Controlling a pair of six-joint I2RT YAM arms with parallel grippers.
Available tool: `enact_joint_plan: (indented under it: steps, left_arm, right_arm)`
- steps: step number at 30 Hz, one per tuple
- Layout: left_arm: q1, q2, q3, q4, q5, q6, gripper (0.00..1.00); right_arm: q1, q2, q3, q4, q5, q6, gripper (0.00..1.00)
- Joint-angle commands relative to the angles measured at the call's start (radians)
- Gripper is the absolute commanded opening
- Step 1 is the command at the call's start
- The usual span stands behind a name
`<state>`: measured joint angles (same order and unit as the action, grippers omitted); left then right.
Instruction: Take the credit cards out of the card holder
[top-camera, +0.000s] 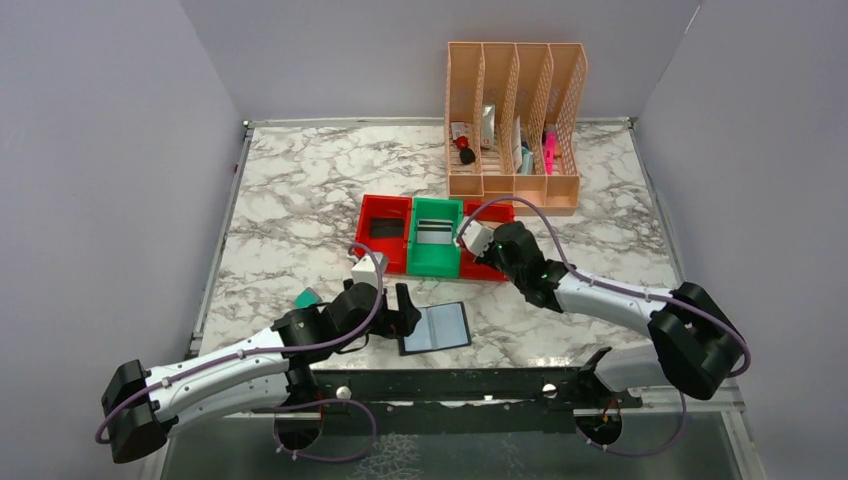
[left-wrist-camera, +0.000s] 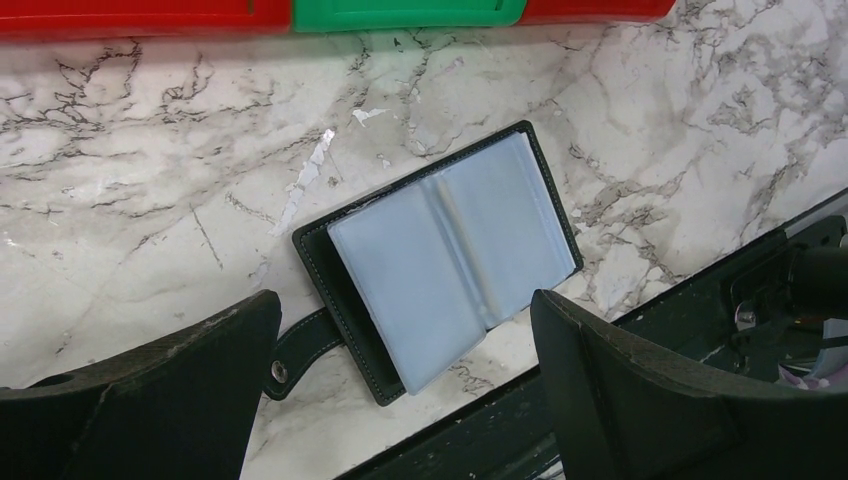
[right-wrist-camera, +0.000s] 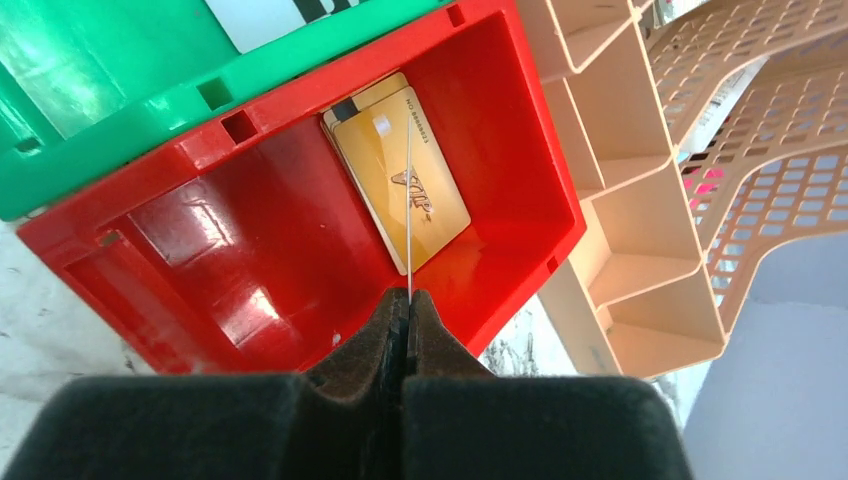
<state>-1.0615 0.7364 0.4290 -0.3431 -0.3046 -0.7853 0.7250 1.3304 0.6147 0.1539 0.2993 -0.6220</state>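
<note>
The card holder (top-camera: 435, 328) (left-wrist-camera: 440, 250) lies open flat near the table's front edge, blue-grey pockets up and strap tab (left-wrist-camera: 300, 350) to its left. My left gripper (top-camera: 400, 308) (left-wrist-camera: 405, 300) hovers open just above it, a finger on each side, touching nothing. My right gripper (top-camera: 478, 240) (right-wrist-camera: 408, 297) is shut on a thin credit card (right-wrist-camera: 408, 200), seen edge-on, over the right red bin (right-wrist-camera: 250, 240). Gold credit cards (right-wrist-camera: 440, 205) lie stacked on that bin's floor.
Three bins stand in a row mid-table: a left red bin (top-camera: 385, 232) holding a dark card, a green bin (top-camera: 437, 250) holding a card, and the right red bin (top-camera: 497, 212). A peach desk organizer (top-camera: 515, 120) stands behind them. The table's black front rail (left-wrist-camera: 700, 290) runs close to the holder.
</note>
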Motion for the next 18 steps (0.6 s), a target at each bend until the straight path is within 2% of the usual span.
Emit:
enact_joint_plan:
  steps: [1,8,15,18]
  left_arm:
    - [0.003,-0.036,0.011,-0.020,-0.007,0.029,0.99]
    - [0.002,-0.047,0.009,-0.043,-0.009,0.044,0.99]
    - [0.002,-0.047,0.011,-0.057,-0.017,0.061,0.99]
    - [0.002,-0.048,0.010,-0.062,-0.019,0.063,0.99]
  right_arm:
    - [0.001,0.077,0.044,0.072,0.056,-0.151,0.01]
    - [-0.009,0.181,0.029,0.211,0.065,-0.287,0.01]
    - [-0.015,0.243,0.078,0.244,0.058,-0.322,0.01]
    - [-0.019,0.263,0.081,0.247,0.036,-0.331,0.04]
